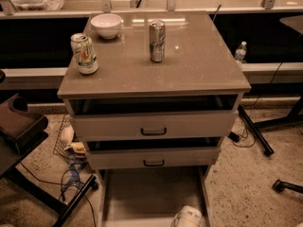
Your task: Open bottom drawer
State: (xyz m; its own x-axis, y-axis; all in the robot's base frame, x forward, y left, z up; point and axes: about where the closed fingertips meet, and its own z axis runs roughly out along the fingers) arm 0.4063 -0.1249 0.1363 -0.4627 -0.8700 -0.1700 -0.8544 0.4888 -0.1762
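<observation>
At the bottom edge of the view, right of centre, the gripper (189, 217) shows only as a pale rounded housing. It sits over the front right part of the bottom drawer (147, 195). It is about half open and holding nothing; whether it touches the drawer cannot be told.

The bottom drawer stands drawn well out from the cabinet (199, 74). Its bare grey floor and both side walls are seen from above. Its front lies along the lower edge of the view, mostly out of sight.

Above it, the middle drawer (118, 159) is out a little, with a dark gap over its front and a small black handle at its centre. The top drawer (189, 124) is likewise out a little and carries a larger black handle.

On the cabinet top are a white bowl (106, 25) at the rear left, a green and white can (84, 54) upright near the left edge, and a silver can (157, 40) upright near the middle. All three stand apart.

Cables (71, 178) lie on the floor left of the cabinet, with a dark seat (19, 126) further left. A water bottle (240, 52) stands upright behind the cabinet's right side.
</observation>
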